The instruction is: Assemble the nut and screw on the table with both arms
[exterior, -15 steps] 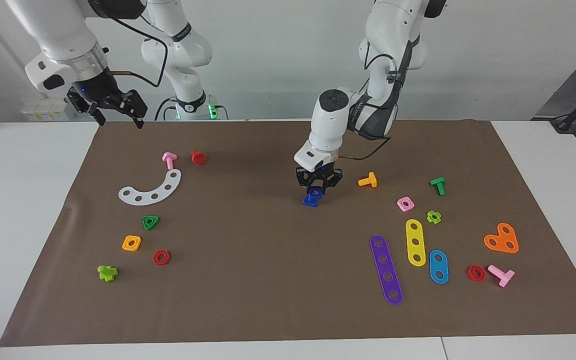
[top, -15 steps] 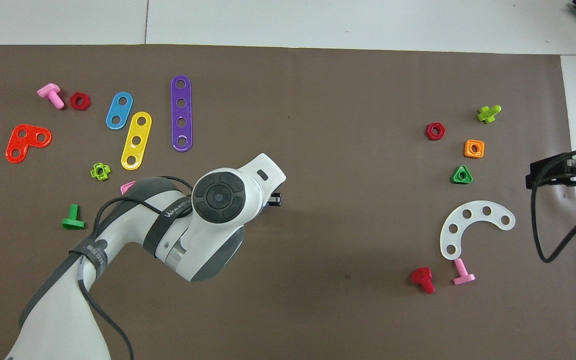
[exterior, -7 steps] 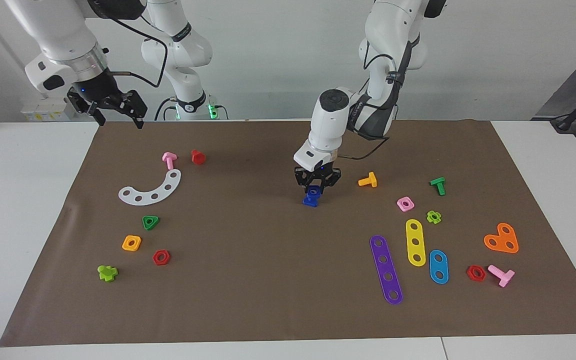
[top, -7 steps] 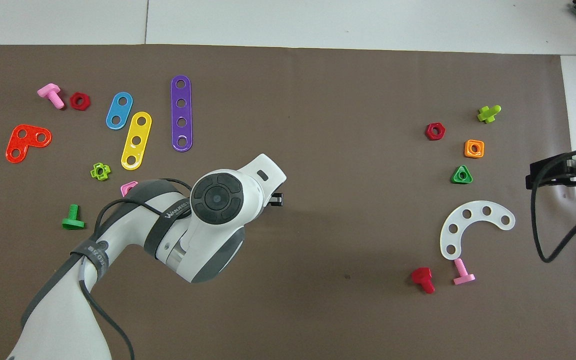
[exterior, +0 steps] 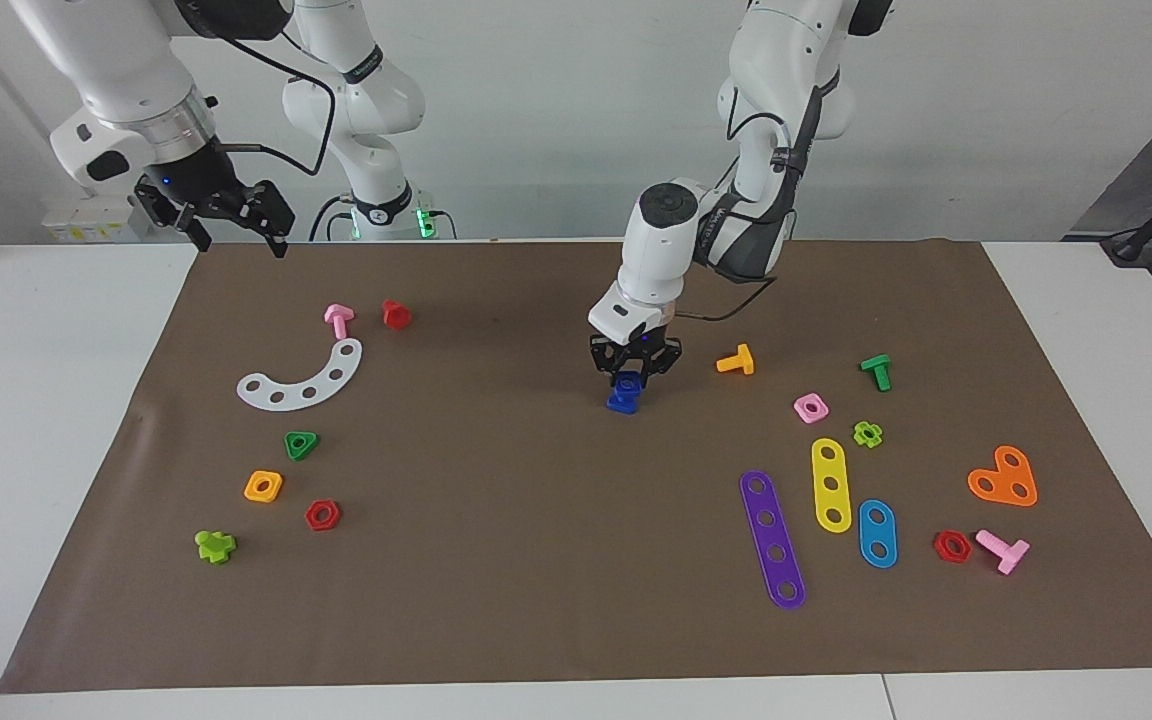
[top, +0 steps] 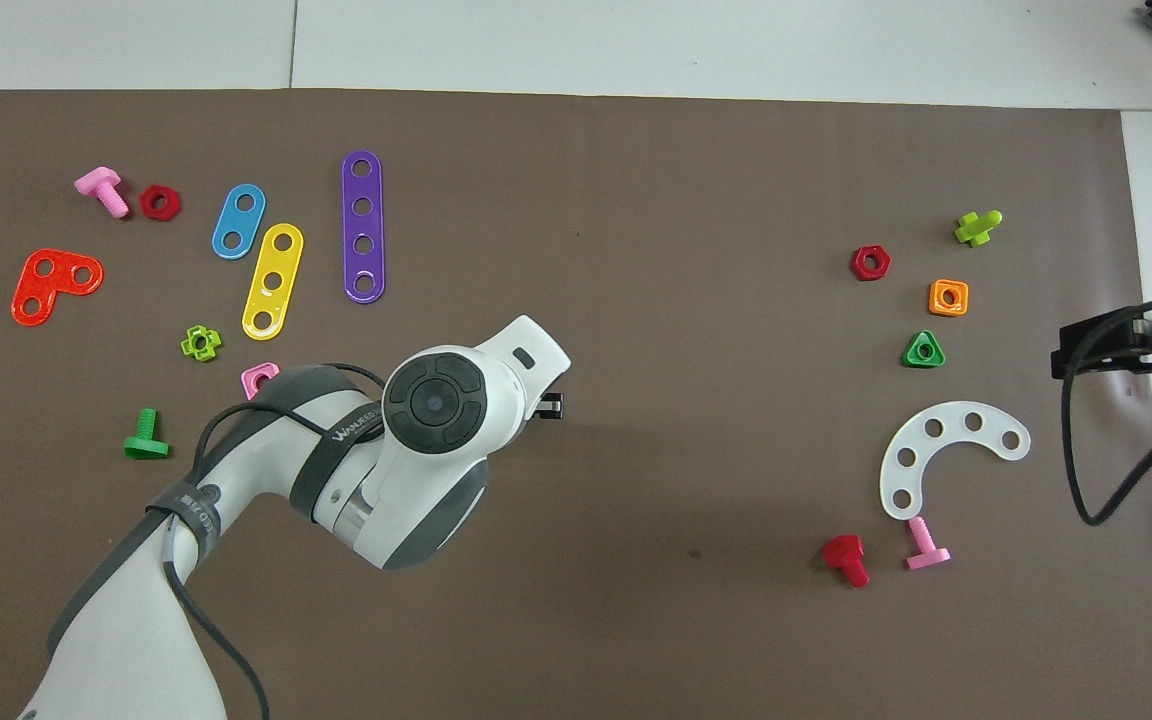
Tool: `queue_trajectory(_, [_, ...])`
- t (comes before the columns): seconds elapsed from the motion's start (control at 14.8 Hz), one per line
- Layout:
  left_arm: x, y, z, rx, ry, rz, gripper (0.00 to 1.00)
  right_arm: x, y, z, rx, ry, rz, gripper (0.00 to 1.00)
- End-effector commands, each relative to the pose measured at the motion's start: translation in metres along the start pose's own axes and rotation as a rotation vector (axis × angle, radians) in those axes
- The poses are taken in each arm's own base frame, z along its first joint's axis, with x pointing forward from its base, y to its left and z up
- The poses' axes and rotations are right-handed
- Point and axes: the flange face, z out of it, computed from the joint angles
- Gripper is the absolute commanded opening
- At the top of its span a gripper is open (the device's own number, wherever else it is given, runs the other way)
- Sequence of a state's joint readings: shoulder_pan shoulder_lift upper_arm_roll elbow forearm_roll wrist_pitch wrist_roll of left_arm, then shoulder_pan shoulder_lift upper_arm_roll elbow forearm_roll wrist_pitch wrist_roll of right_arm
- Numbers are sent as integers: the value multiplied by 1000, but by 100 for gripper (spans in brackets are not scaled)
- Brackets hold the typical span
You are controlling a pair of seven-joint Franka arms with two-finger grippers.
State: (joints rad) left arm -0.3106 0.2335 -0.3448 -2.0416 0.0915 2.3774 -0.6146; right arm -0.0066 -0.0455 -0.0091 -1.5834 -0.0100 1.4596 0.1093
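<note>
My left gripper [exterior: 629,377] is low over the middle of the brown mat [exterior: 496,560] on the white table [exterior: 36,420]. It is shut on the dark-blue square nut [exterior: 627,381]. The nut sits right on top of the dark-blue screw [exterior: 621,403], which stands on the mat. In the overhead view the left arm's wrist [top: 436,400] hides both blue pieces, and only a black fingertip [top: 551,405] shows. My right gripper [exterior: 226,215] waits open and empty in the air over the mat's edge at the right arm's end; it also shows in the overhead view [top: 1126,345].
Toward the left arm's end lie an orange screw [exterior: 736,361], a pink square nut [exterior: 810,407], a green screw [exterior: 876,371] and coloured strips [exterior: 772,538]. Toward the right arm's end lie a white curved strip [exterior: 304,379], a green triangular nut [exterior: 301,444] and an orange square nut [exterior: 263,486].
My left gripper with the nut has shifted very slightly down and toward the robots above the screw. The right arm has not moved.
</note>
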Motion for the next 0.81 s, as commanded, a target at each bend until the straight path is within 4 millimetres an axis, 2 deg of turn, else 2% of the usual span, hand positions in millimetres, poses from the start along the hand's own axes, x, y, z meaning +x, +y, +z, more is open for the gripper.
queue_trajectory(0.0, [-6, -1, -2, -15, 17, -15, 23, -6, 4, 0, 18, -3, -7, 100])
queue_trajectory(0.14, [-5, 0, -1, -23, 25, -14, 27, -6, 5, 0, 18, -3, -6, 100])
queue_trajectory(0.2, [-5, 0, 0, -23, 25, -14, 37, -6, 4, 0, 18, -3, -7, 100])
queue_trajectory(0.27, [-4, -1, 0, -23, 27, -11, 54, -6, 4, 0, 18, -3, -7, 100])
queue_trajectory(0.34, [-4, -1, 0, -23, 27, -3, 78, -6, 5, 0, 18, -3, -6, 100])
queue_trajectory(0.41, [-4, -1, 0, -23, 27, -2, 95, -6, 4, 0, 18, -3, -7, 100])
queue_trajectory(0.47, [-5, -1, 0, -22, 25, 3, 100, -6, 4, 0, 18, -3, -7, 100])
queue_trajectory(0.74, [-2, 1, -6, -20, 25, 1, 100, -6, 4, 0, 18, -3, -7, 100])
